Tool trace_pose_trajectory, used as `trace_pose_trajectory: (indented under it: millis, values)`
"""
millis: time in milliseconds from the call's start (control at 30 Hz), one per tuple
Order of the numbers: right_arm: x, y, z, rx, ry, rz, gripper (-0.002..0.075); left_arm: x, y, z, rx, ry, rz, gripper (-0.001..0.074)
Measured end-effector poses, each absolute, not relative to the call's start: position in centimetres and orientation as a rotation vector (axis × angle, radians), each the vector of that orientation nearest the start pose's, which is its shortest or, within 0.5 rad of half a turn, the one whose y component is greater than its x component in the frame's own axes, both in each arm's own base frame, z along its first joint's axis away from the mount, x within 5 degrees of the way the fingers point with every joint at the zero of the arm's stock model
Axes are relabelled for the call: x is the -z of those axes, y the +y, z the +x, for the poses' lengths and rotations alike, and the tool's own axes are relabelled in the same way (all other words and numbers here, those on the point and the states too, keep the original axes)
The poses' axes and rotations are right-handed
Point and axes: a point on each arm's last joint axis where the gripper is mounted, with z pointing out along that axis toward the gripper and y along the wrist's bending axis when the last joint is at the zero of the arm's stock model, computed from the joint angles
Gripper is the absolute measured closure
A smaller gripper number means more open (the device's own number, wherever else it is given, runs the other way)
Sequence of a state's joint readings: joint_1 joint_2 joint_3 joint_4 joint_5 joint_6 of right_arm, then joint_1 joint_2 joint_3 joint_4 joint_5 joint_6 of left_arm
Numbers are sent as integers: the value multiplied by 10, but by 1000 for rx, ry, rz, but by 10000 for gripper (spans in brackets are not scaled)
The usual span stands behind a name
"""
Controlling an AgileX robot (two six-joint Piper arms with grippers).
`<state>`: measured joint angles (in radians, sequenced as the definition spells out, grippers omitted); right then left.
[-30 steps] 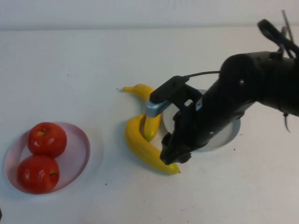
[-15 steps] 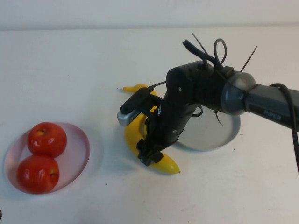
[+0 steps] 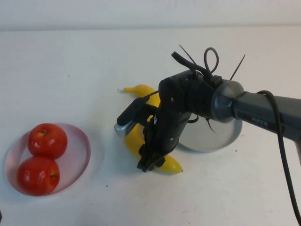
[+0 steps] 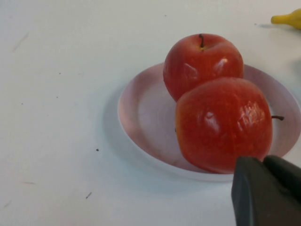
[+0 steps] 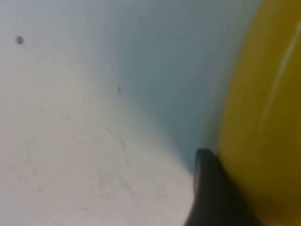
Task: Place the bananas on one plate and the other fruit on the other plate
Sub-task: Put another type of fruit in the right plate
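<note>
since before, right gripper [image 3: 149, 162] has dropped onto the front banana [image 3: 165, 163], jaws apparently straddling it.

- Right arm reaches from the right toward the middle, wrist bent steeply down, right gripper [image 3: 149, 162] low at the bench.
- Left gripper [image 4: 268, 188] hangs with fingers closed.

Bright, even overhead light; soft shadows lie beneath the right gripper [image 3: 149, 162]. The apples [image 4: 211, 103] show glare. The right wrist view is blurred.
</note>
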<state>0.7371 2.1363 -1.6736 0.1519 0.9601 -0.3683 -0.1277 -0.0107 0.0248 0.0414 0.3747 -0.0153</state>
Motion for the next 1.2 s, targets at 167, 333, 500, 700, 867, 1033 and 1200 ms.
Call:
trace_pose_trajectory:
  millis: [167, 333, 500, 700, 867, 1033, 1200]
  values:
    - [-212, 321, 309, -272, 2451, -1479, 423, -172, -5, 52, 58, 1868, 131, 731]
    - [-271, 318, 295, -314, 2385, -1321, 423, -172, -5, 52, 57, 1868, 131, 731]
    - [-293, 279, 311, -199, 2534, -1014, 423, -172, -5, 52, 57, 1868, 131, 731]
    - [-278, 221, 351, -64, 2710, -622, 423, -172, -5, 52, 57, 1868, 131, 731]
    - [-243, 192, 368, -15, 2857, -481, 423, -172, -5, 52, 57, 1868, 131, 731]
    - [-216, 193, 378, -22, 2891, -471, 423, -172, -5, 52, 57, 1868, 131, 731]
    - [-200, 184, 388, -11, 2916, -435, 423, -172, -5, 52, 57, 1868, 131, 731]
